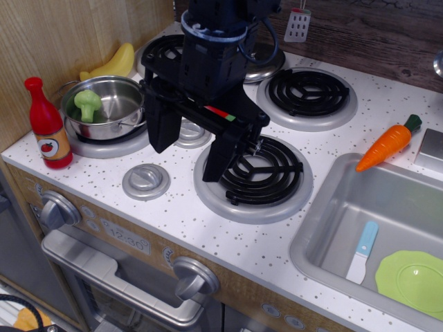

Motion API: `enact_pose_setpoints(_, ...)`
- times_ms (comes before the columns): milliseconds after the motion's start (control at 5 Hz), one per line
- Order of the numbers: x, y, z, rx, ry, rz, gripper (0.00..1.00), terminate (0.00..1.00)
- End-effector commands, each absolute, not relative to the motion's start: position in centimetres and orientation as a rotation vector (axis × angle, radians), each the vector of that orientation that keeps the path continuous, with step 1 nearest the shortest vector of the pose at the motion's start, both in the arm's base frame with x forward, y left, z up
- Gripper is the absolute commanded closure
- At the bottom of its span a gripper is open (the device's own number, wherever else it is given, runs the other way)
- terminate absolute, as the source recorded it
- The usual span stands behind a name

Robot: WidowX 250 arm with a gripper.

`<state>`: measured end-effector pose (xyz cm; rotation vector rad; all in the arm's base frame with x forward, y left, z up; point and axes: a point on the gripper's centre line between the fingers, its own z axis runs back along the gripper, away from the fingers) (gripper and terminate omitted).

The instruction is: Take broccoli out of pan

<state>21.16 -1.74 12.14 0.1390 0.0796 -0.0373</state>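
Observation:
The broccoli is a small light-green floret standing inside the pan, against its left wall. The pan is a shiny steel pot on the front-left burner. My gripper is black, with two long fingers pointing down, spread wide and empty. It hovers over the stove between the pan and the front-right burner, to the right of the pan. The left finger stands close to the pan's right rim.
A red ketchup bottle stands left of the pan, a yellow banana behind it. A grey knob lies in front. An orange carrot lies by the sink, which holds a green plate and a knife.

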Motion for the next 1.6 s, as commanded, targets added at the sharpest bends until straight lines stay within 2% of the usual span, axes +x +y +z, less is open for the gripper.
enact_pose_setpoints(0, 21.2, -1.7, 12.1, 0.139, 0.080, -0.037, 0.00, 0.00)
enact_pose_setpoints(400, 26.8, 5.2, 14.0, 0.192, 0.071, -0.074, 0.00, 0.00)
enact_pose_setpoints(600, 28.9, 8.4, 14.1, 0.188, 0.062, -0.054, 0.00, 0.00)
enact_pose_setpoints(800, 30.2, 11.2, 13.2, 0.255, 0.007, 0.040, 0.00, 0.00)
enact_pose_setpoints(1000, 31.0, 13.0, 11.7, 0.284, -0.055, 0.055, 0.00, 0.00)
enact_pose_setpoints(1200, 31.9, 15.8, 10.1, 0.259, -0.082, 0.058, 0.00, 0.00)
enact_pose_setpoints(1400, 32.3, 17.9, 9.4, 0.267, -0.107, 0.035, 0.00, 0.00)
